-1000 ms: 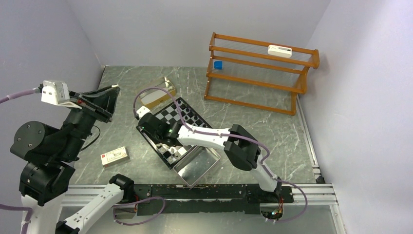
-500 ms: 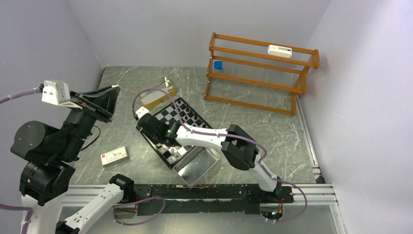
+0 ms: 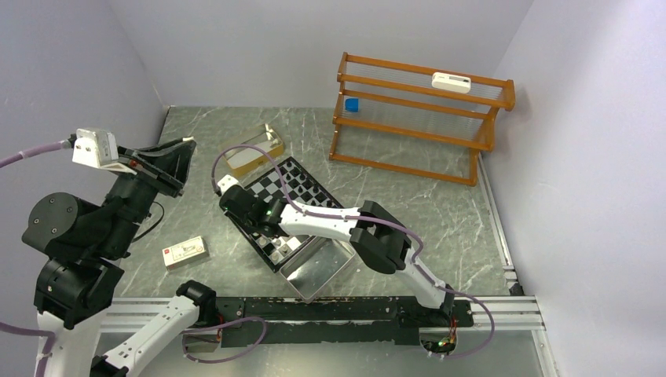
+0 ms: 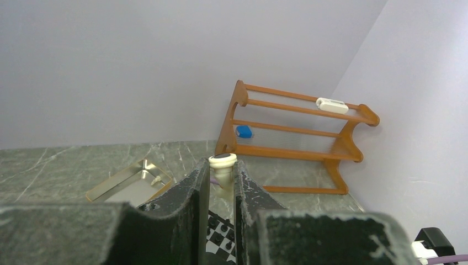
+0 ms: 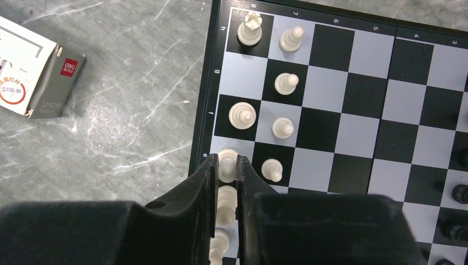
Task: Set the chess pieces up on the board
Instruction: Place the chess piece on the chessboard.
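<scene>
right tool closed narrow on a pale piece in the outermost file of the board. cannot tell if that piece is lifted or sitting on its square. more pale pieces show lower in the gap between the fingers. other cream chess pieces stand upright in the two files along that same edge. black pieces stand at the opposite edge. small white box lies on the surface, well apart from the board.

left tool is held high over the left side of the surface, pinched on a cream piece whose dark end faces up. it points toward the wooden rack, with the gold box on the surface beyond it.

in the top view the metal tray lies just beside the board's near edge.
</scene>
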Available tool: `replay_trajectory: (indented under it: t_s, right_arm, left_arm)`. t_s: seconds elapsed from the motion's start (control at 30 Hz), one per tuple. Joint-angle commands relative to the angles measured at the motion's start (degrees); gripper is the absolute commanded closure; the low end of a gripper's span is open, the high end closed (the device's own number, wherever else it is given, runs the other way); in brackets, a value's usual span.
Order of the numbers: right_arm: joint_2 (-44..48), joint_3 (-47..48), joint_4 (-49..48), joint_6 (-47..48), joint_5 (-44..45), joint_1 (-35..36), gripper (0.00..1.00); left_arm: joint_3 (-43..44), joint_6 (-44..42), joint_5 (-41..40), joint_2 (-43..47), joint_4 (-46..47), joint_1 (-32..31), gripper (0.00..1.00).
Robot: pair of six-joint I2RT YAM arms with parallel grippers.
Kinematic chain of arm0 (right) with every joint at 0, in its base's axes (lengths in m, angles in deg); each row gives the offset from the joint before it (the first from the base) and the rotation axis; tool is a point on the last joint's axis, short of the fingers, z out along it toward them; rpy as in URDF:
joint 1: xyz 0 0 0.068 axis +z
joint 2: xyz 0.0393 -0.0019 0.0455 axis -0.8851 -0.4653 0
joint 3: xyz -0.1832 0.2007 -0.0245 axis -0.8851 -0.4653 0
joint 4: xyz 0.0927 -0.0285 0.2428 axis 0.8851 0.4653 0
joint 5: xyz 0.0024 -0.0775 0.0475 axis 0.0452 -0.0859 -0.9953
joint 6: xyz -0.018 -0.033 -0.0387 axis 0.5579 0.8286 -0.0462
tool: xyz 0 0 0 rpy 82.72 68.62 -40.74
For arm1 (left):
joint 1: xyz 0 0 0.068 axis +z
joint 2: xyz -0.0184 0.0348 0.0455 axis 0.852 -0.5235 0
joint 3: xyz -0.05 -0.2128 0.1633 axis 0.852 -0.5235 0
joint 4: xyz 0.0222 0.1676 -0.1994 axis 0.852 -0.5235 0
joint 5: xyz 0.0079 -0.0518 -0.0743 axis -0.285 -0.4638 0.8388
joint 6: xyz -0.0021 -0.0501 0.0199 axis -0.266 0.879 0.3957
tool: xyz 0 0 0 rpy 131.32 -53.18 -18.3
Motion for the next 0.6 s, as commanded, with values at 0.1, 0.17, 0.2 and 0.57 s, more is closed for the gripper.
replay_trajectory:
  t_s: [0.1,0.17,0.2,0.57]
  right_arm:
    - [-0.72,0.94,-0.52,0.62,1.44,0.36,0.85]
    - [-0.68,0.68,-0.46,0.83,1.46,0.54,0.84]
    - [-0.76,0.66,-0.45,0.86,1.58,0.63,0.84]
    - [-1.73,1.45,0.07,0.51,1.81,0.77,0.78]
  left_arm:
    - [-0.44,-0.74,0.83,-0.04,0.5,0.06,0.95]
    - [-0.55,-0.71,0.98,-0.03,0.66,0.06,0.95]
    - [-0.6,-0.68,0.99,-0.03,0.68,0.09,0.95]
    - [-0.66,-0.78,0.78,0.16,0.6,0.08,0.95]
